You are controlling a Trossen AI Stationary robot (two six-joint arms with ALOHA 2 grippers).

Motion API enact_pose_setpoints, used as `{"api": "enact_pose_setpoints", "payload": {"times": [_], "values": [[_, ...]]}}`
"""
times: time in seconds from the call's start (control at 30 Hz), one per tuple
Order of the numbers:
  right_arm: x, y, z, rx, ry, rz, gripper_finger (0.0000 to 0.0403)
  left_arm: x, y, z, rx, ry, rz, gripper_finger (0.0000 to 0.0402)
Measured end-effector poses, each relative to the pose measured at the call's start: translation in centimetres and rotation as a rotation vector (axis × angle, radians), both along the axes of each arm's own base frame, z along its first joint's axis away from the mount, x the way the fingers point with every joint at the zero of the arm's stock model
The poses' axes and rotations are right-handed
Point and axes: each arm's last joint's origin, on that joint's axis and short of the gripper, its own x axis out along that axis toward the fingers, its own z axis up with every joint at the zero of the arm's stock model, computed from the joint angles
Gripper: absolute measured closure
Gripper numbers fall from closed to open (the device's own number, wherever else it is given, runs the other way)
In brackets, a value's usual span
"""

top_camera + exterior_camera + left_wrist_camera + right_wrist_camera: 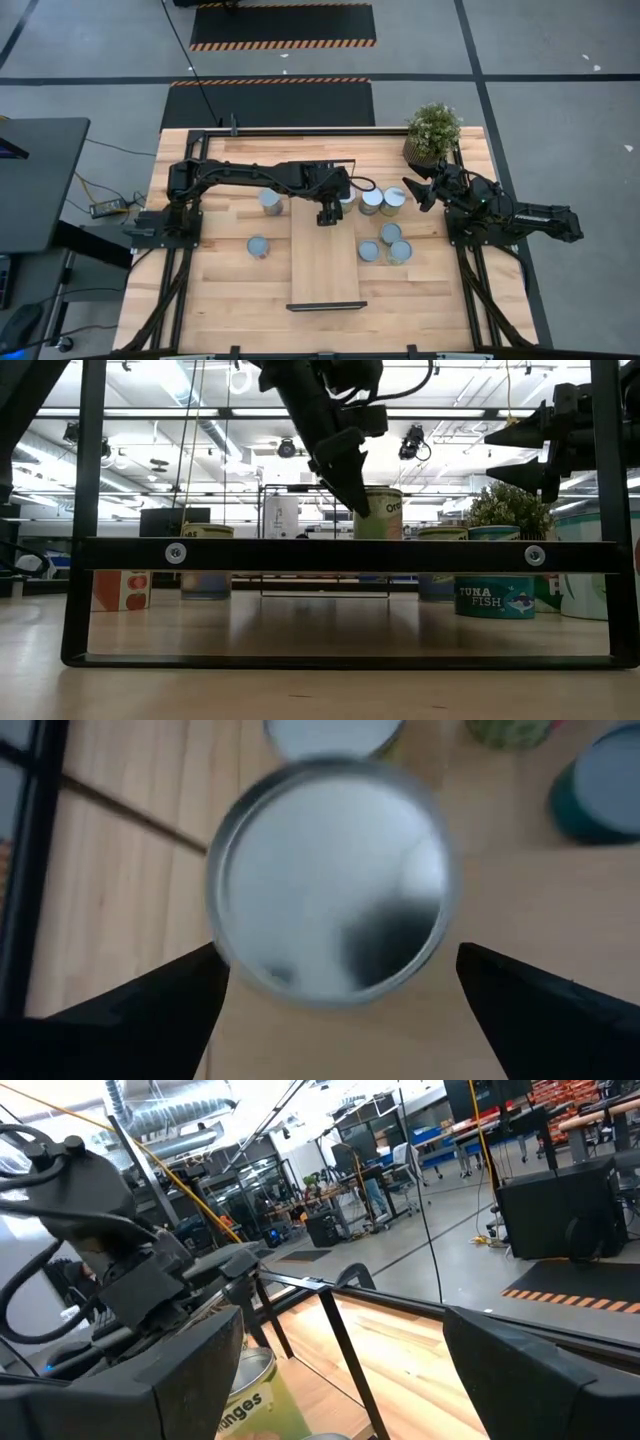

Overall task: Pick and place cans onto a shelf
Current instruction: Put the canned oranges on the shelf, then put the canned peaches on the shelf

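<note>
The left gripper (327, 212) hangs over the far end of the shelf (324, 285), its fingers spread apart with nothing between them. In the left wrist view a can (330, 880) with a silvery lid sits directly below, centred between the two fingertips (150, 1010), but the coming move is away to the left, leaving it where it stands. The can stands upright, and the lid looks narrower than the gap. From above, this seems to be the can (346, 197) on the shelf near its far right corner. The right gripper (420, 192) waits near the plant (432, 130), its fingers also apart, with other cans (394, 199) close by on the table (220, 290).
</note>
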Motion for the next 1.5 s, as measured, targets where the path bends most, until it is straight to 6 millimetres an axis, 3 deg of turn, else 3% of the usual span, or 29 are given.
{"api": "enact_pose_setpoints", "payload": {"times": [0.17,0.37,0.47,0.63,0.8,1.03,1.13,1.3,1.5], "values": [[0.0,0.0,0.0,0.000,0.000,0.000,0.0051,-0.7,0.1,1.3,0.027,0.051,0.024,0.0006],[0.0,0.0,0.0,-0.001,-0.001,0.002,0.0051,-3.4,-0.8,3.7,-0.040,0.165,0.043,0.0010],[0.0,0.0,0.0,-0.001,-0.001,0.002,0.0051,-4.8,-1.1,3.9,-0.088,0.252,0.076,0.0016],[0.0,0.0,0.0,0.000,0.002,0.002,0.0051,-7.7,-1.9,2.7,-0.160,0.296,0.137,0.0024],[0.0,0.0,0.0,-0.002,0.003,0.017,0.0051,-11.6,-2.7,2.2,-0.202,0.239,0.234,0.0024],[0.0,0.1,0.0,-0.004,-0.004,0.022,0.0051,-16.5,-4.5,3.9,-0.180,0.068,0.319,0.0024],[0.0,0.1,0.1,-0.005,-0.005,0.025,0.0051,-18.8,-4.9,3.2,-0.195,0.046,0.387,0.0024],[0.0,0.1,0.1,-0.006,-0.010,0.024,0.0051,-21.9,-4.6,0.0,-0.224,0.093,0.519,0.0024],[0.0,0.1,0.2,-0.008,-0.020,0.025,0.0051,-22.3,-3.6,-3.7,-0.213,0.075,0.544,0.0024]]}}
